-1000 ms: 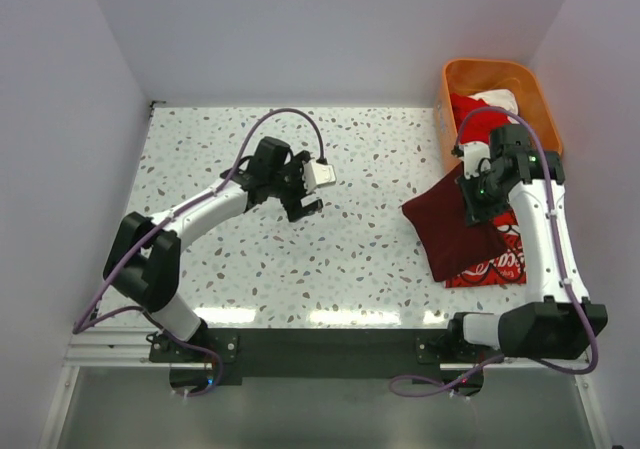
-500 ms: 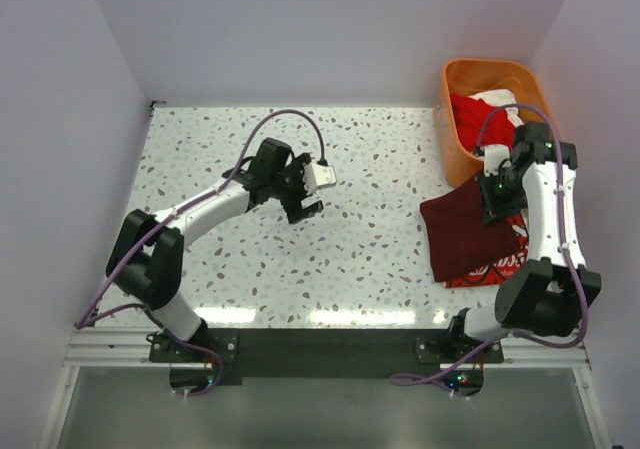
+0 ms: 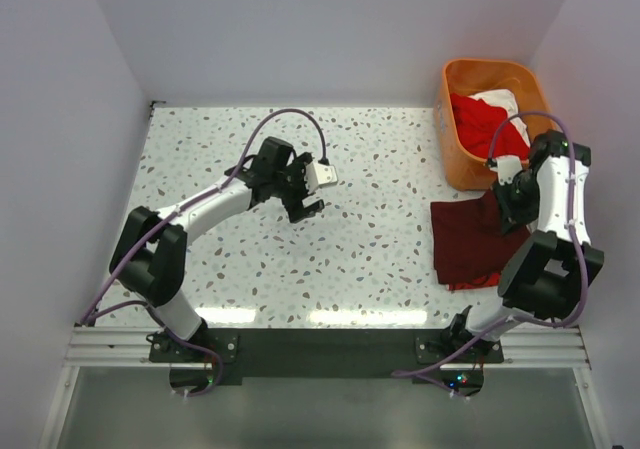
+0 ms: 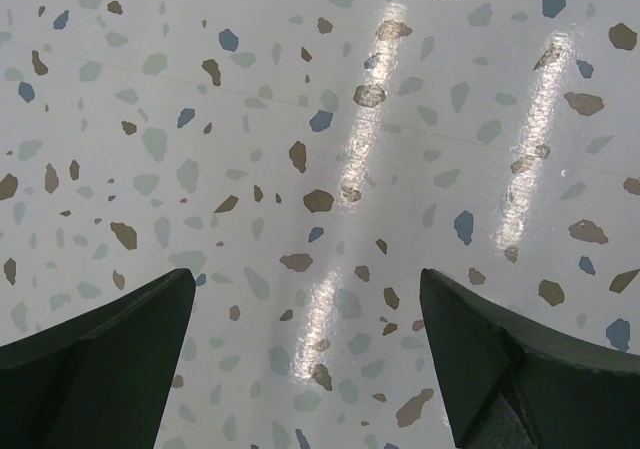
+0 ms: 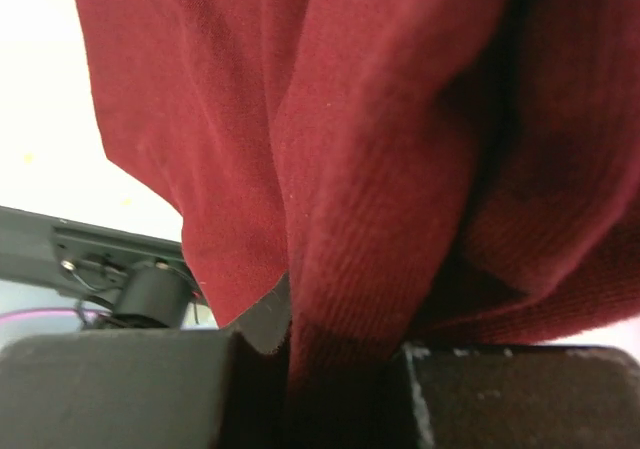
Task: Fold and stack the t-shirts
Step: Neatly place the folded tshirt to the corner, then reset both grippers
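Observation:
A dark maroon t-shirt (image 3: 470,241) lies folded at the right side of the table, covering most of a bright red shirt whose edge (image 3: 470,285) shows beneath it. My right gripper (image 3: 512,197) is shut on the maroon shirt's far right corner; in the right wrist view the maroon cloth (image 5: 400,149) hangs pinched between the dark fingers (image 5: 130,389). More red and white shirts (image 3: 482,119) lie in the orange basket. My left gripper (image 3: 304,191) hovers over the table's middle, open, with only speckled tabletop between its fingertips (image 4: 90,349).
The orange plastic basket (image 3: 447,119) stands at the back right corner, close to the right arm. White walls close in the speckled table (image 3: 340,259) on three sides. The arm bases sit on a dark rail (image 3: 320,354) at the near edge.
My right gripper has carried the maroon shirt's corner to the right, pulling the cloth over the red shirt so that far less red shows. The left arm has stayed put.

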